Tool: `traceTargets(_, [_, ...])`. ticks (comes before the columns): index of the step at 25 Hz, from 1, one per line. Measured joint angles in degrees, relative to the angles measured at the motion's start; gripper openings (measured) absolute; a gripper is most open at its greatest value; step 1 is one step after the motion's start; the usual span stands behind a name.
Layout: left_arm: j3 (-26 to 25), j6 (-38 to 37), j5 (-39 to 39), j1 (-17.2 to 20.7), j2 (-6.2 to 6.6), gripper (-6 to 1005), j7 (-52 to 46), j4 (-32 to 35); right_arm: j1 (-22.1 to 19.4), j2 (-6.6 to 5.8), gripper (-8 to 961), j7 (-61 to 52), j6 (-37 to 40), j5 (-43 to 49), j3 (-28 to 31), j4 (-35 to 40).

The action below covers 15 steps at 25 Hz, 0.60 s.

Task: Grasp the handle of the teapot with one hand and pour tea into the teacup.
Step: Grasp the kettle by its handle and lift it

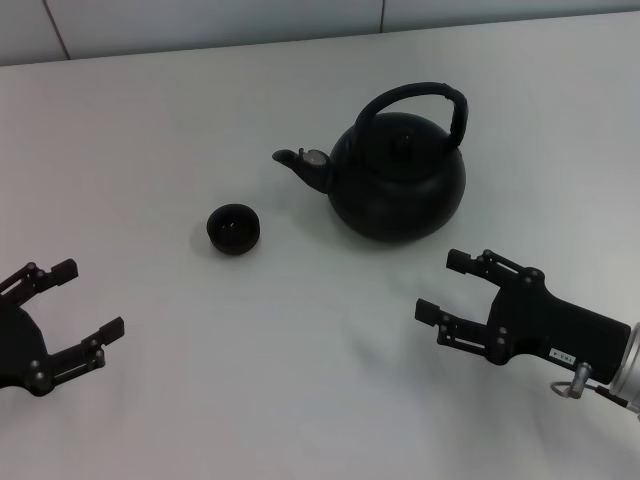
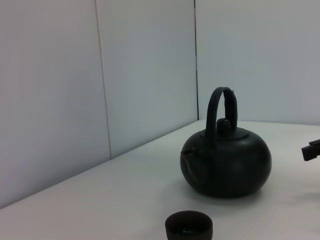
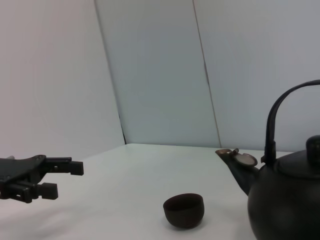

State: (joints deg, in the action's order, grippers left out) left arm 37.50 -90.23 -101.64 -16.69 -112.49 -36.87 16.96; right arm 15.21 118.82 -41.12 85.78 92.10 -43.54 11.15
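White table [image 1: 150, 120] holds teapot [image 1: 400, 180] beyond (open-fingered) right gripper [image 1: 445, 287]

White table [image 1: 150, 400] is filling the scene; pale panelled wall [image 1: 200, 20] is running along its far edge.

The only marking anywhere is a small white label [image 1: 562, 354] stuck on the right gripper [image 1: 447, 284], and its print is too tiny for me to make out.
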Motion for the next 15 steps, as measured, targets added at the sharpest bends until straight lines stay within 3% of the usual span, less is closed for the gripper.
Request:
traceTargets(12, [-0.3,0.2,-0.7,-0.7,-0.76,847,0.0,0.1,0.0,0.54,819,0.7,0.4,-0.1,0.2,-0.1])
traceTargets(15, [-0.4,0.2,-0.5,-0.9,-0.91,847,0.0,0.1,0.3,0.75,820,4.3,1.5,-4.2,0.3,-3.5])
